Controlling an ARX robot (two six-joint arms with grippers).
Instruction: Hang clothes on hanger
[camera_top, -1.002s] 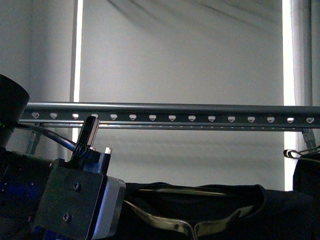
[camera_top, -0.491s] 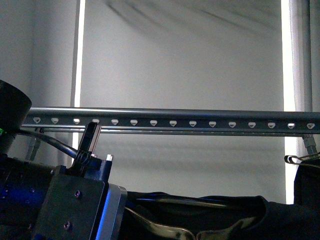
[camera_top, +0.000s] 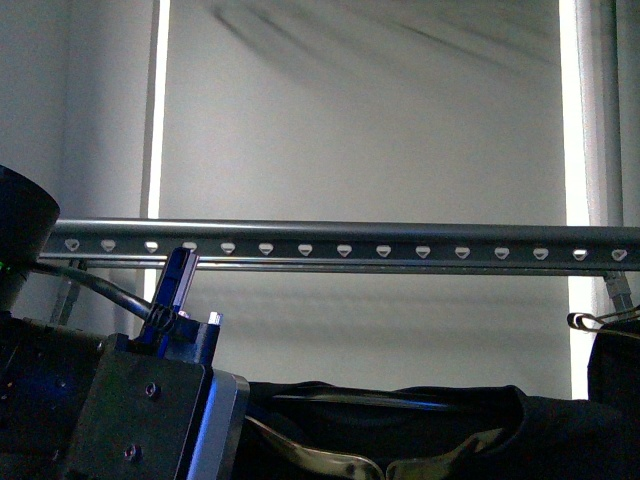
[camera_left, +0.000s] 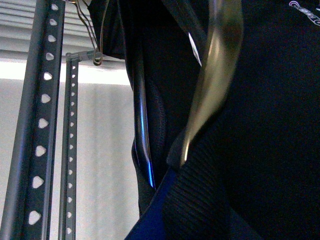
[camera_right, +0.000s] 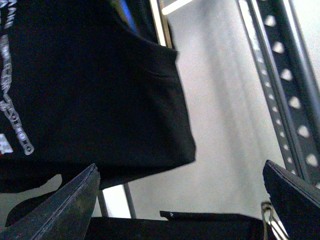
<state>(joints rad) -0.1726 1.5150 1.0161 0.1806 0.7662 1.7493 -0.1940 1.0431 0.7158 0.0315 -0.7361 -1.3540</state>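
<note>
The black T-shirt (camera_top: 450, 430) hangs low in the front view on a hanger with pale arms (camera_top: 330, 462) in its round neck. My left gripper (camera_top: 165, 345) is shut on the hanger. My left gripper's dark finger (camera_top: 177, 282) points up, its tip at the lower edge of the perforated grey rail (camera_top: 400, 245). The hanger is not over the rail yet. In the left wrist view the hanger arm (camera_left: 215, 75) crosses the T-shirt (camera_left: 270, 130) above my gripper (camera_left: 165, 212). My right gripper (camera_right: 177, 200) is open and empty below the T-shirt's sleeve (camera_right: 100, 100).
Another black garment (camera_top: 612, 365) hangs from a metal clip hanger (camera_top: 598, 320) at the rail's right end. It also shows in the right wrist view (camera_right: 175, 227) under my open fingers. The rail (camera_right: 285, 75) and its upright (camera_left: 70, 150) stand before a pale blind.
The rail, my left gripper and the T-shirt all sit slightly lower in the front view than before. The gripper's finger stays at the rail's lower edge.
</note>
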